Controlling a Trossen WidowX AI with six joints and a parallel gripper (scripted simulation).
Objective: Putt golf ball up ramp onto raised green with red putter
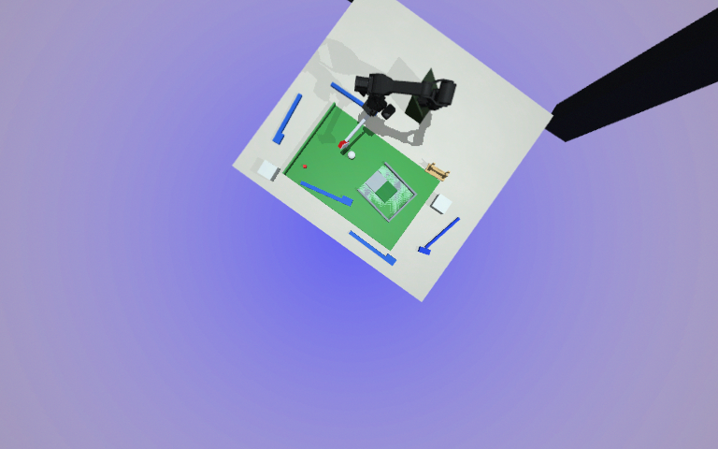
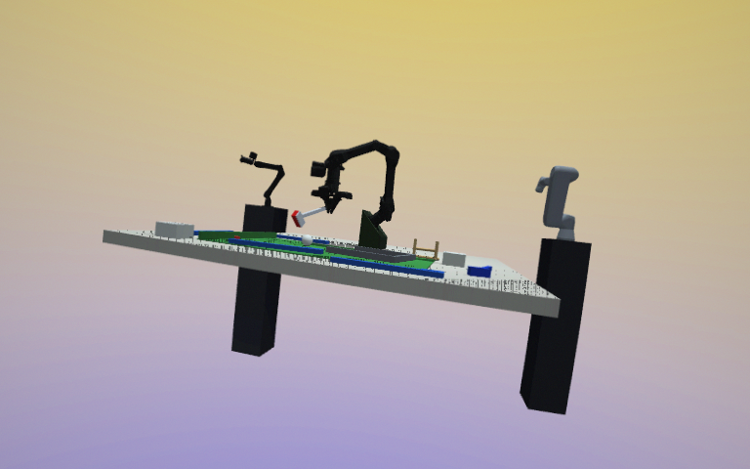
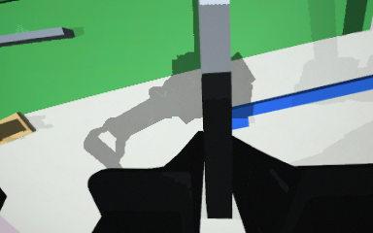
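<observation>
1. We start at the ball (image 1: 351,154): it sits on the green mat (image 1: 328,169), near the mat's end closest to the arm's side of the tabletop (image 1: 476,137), and well apart from the raised green (image 1: 386,191).
2. The putter (image 1: 351,135) hangs just beside the ball. In the top view its red head (image 1: 342,143) lies close to the ball, on the side away from the raised green.
3. In the exterior view the head (image 2: 297,218) is clearly above the mat and the ball (image 2: 307,239), so we judge no contact yet.
4. The putter's long axis runs from the head, up along the pale shaft, to the jaws (image 1: 370,112); it slopes down and away from the arm's base.
5. The relation the stroke turns on: ball between head and raised green, roughly in line. We judge the head must drop to ball height behind the ball, then sweep toward the ramp.
6. The jaws are nearly closed and clamp the putter's dark grip. The wrist view shows the grip (image 3: 217,146) running straight up between the two dark fingers, one on each side.
7. Nothing else touches the jaws. A blue bar (image 3: 311,97) lies on the tabletop beyond them.
</observation>
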